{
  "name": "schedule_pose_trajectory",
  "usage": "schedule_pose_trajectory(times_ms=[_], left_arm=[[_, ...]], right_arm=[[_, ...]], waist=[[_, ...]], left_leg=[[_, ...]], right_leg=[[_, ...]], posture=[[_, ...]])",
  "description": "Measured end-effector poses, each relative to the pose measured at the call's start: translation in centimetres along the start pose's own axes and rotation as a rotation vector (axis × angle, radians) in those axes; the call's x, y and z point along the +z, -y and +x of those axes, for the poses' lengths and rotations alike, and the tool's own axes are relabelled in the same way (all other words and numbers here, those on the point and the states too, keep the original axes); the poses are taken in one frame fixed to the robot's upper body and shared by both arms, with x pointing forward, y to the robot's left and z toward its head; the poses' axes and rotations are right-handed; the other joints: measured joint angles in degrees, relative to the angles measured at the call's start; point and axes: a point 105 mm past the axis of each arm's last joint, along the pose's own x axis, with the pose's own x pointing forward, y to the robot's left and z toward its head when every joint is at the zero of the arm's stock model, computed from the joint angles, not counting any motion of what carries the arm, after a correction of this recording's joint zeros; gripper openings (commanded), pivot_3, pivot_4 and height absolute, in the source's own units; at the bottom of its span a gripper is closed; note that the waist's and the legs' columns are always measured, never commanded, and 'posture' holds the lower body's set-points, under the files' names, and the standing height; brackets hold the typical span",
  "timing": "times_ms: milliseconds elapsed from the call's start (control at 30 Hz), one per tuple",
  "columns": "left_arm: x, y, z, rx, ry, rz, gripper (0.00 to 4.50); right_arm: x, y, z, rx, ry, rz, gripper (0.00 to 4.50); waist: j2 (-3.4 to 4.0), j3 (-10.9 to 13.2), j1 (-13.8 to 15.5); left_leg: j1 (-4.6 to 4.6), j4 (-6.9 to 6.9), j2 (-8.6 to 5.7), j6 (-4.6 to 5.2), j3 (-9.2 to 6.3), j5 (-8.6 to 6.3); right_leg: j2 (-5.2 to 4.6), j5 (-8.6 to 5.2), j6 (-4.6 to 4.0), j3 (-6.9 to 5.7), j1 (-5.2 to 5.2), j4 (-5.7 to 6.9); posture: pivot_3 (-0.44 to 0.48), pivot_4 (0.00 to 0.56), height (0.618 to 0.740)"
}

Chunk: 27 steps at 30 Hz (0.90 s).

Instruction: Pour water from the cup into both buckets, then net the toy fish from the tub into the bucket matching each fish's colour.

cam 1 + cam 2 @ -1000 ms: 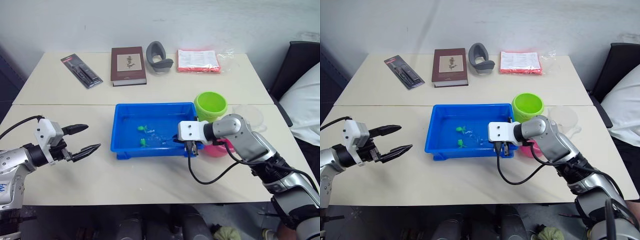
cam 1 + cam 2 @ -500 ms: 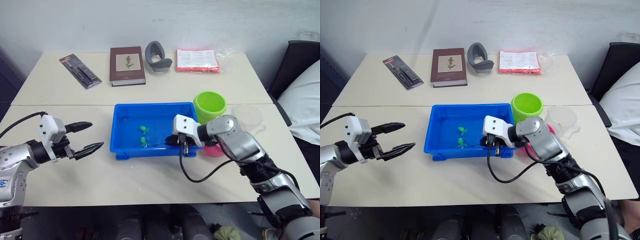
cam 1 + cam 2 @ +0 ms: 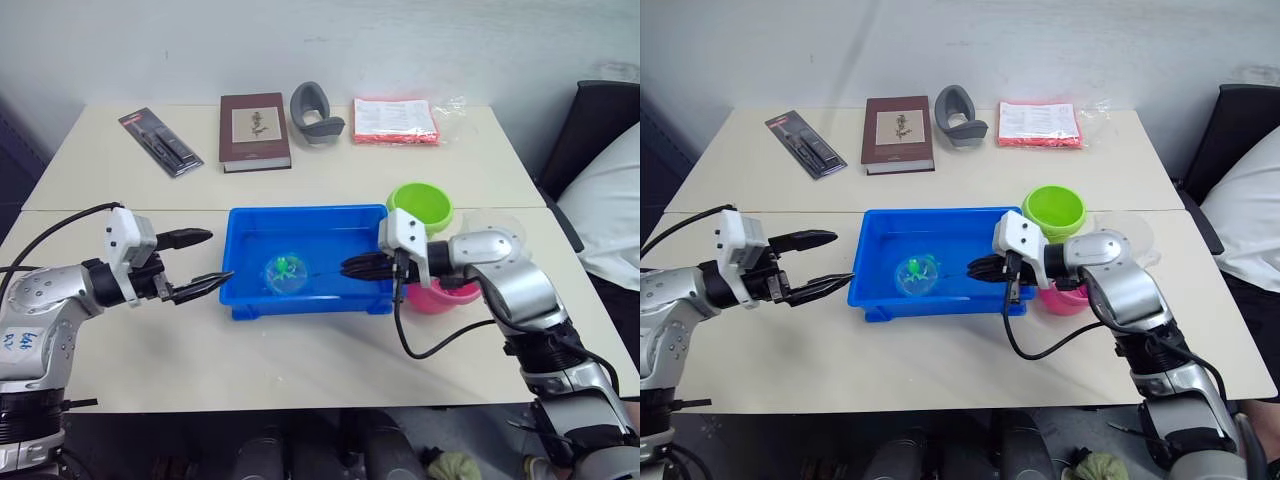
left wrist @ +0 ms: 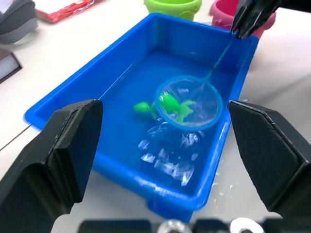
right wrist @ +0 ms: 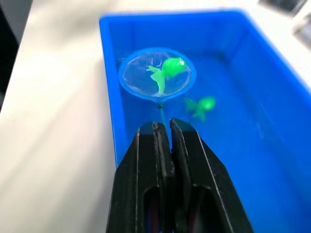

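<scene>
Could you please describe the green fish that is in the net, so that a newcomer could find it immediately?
Start at the blue tub in the middle of the table. Inside it, the right tool holds a round net by its handle. The wanted green fish lies within the hoop, whereas the other green fish sits outside it in the water.

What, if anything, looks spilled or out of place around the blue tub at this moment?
A few water droplets lie on the table just outside the tub at one corner, a minor splash. Otherwise nothing stands out: the net sits in the tub around a green fish, its handle held by the right gripper, and both buckets stand upright.
</scene>
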Motion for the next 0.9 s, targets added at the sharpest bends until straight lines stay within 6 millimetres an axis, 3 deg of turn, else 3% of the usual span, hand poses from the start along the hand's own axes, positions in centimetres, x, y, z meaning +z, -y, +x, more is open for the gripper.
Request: schedule_pose_trajectory(times_ms=[100,400,567,900], left_arm=[[0.1,0.2,0.6,-0.013,0.016,-0.001,4.43],[0.9,0.6,2.6,-0.044,0.074,0.006,4.43],[2.8,0.4,4.1,-0.062,0.131,0.047,4.43],[3.2,0.1,5.1,-0.032,0.199,-0.056,4.43]], right_arm=[[-0.4,0.0,-2.3,-0.071,0.028,0.051,0.00],[-1.3,-0.1,-6.1,-0.246,0.037,0.184,0.00],[-3.4,-1.0,-6.6,-0.309,0.022,0.271,0.00],[-1.1,2.1,-10.6,-0.478,0.059,0.200,0.00]], waist=[[0.00,0.0,0.3],[0.00,0.0,0.3],[0.00,0.0,0.5],[0.00,0.0,0.4]], left_leg=[[0.00,0.01,0.00,0.00,-0.03,0.00],[0.05,0.01,0.00,0.00,-0.03,0.00],[0.07,0.02,-0.03,0.01,0.02,0.01],[0.09,0.04,-0.02,0.01,0.04,0.03]], right_leg=[[-0.01,0.00,0.00,-0.02,0.04,-0.02],[-0.01,0.01,0.03,0.00,0.08,-0.08],[0.00,0.03,0.05,0.03,0.11,-0.07],[0.05,0.03,0.06,0.05,0.12,-0.05]], posture=[[0.000,0.150,0.740],[0.000,0.150,0.740],[0.000,0.150,0.740],[0.000,0.150,0.740]])
